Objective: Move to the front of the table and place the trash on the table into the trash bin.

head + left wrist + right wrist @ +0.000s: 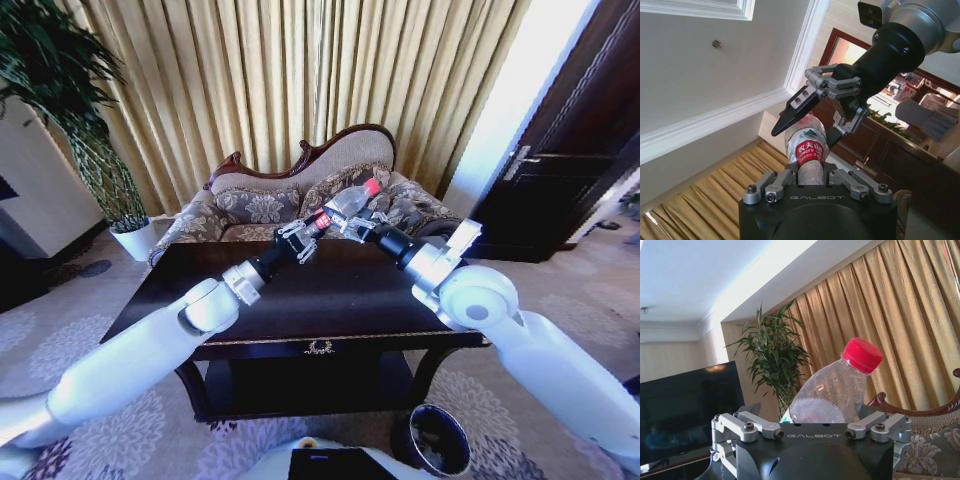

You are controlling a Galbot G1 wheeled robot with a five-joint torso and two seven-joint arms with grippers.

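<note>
The trash bin (438, 440) stands on the carpet close to the robot, beside the table's (330, 300) front right corner. Above the table's far side, both arms meet. The left gripper (300, 240) squeezes the bottle (345, 205) by its red label end. The right gripper (352, 226) is still open around the bottle's middle, red cap pointing up toward the sofa (260, 205).

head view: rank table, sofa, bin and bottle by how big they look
1. table
2. sofa, partly hidden behind the table and arms
3. bin, cut off by the frame edge
4. bottle, held by the left gripper
</note>
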